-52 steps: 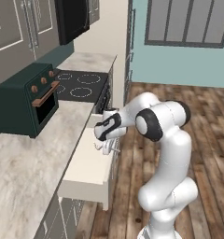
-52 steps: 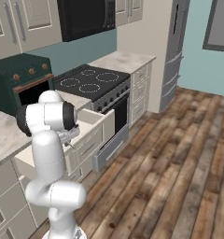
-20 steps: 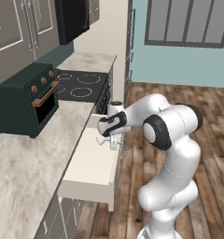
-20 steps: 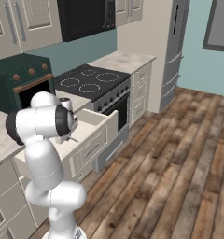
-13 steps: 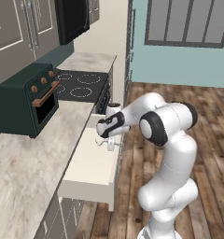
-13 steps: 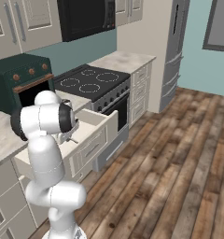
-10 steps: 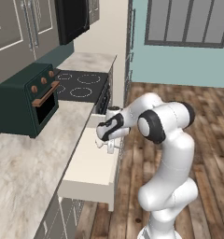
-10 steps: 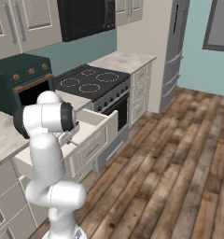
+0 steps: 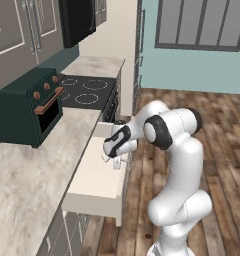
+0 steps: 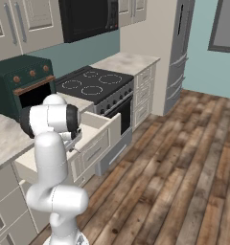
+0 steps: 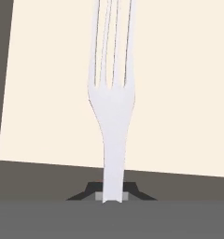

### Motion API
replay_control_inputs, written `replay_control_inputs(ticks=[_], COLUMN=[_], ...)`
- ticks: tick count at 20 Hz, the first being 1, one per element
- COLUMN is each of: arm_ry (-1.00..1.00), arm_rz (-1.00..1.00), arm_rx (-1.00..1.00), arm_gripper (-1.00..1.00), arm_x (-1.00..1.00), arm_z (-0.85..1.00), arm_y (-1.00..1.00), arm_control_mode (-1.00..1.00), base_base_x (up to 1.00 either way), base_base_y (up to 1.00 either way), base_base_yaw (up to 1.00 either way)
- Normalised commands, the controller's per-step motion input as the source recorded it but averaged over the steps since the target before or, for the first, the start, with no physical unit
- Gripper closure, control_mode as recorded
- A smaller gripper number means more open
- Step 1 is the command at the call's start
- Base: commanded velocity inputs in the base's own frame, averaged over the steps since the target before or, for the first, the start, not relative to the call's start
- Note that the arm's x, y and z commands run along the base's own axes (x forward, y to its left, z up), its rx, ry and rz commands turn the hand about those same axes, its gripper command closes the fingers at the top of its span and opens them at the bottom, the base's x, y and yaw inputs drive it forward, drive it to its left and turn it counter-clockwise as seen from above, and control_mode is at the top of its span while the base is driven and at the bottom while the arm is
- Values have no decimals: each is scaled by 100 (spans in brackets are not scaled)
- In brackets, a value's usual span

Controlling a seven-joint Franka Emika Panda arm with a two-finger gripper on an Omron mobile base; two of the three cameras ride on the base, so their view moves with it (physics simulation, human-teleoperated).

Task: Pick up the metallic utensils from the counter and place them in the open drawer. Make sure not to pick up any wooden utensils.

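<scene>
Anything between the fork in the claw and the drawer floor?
Nothing visible. The claw is shut on the fork, tines pointing away from the hand toward the open drawer's plain cream floor. In the left base view the claw hangs over the drawer, with bare floor beneath it.

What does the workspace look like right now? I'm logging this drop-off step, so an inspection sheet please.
Surface: pale marbled counter, bare where seen.
Job's things: silvery fork held by its handle, tines pointing away, over the cream floor of the open drawer.
Clutter: nothing seen.
Grippers: gripper shut on the fork, above the drawer.
Cables: nothing seen.
Surroundings: dark green toaster oven on the counter, black stove, wood-plank floor.
</scene>
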Motion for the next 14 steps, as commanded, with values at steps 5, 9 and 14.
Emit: replay_control_inputs(ticks=[5, 9, 14], arm_ry=[0, 4, 4], arm_rz=[0, 0, 0], arm_rx=[-1, 0, 0], arm_gripper=[100, 100, 100], arm_x=[0, -4, -18], arm_z=[-32, -1, 0], arm_y=[0, -21, -35], arm_control_mode=[-100, -100, -100], base_base_x=[0, 0, 0], base_base_y=[0, 0, 0], base_base_yaw=[0, 0, 0])
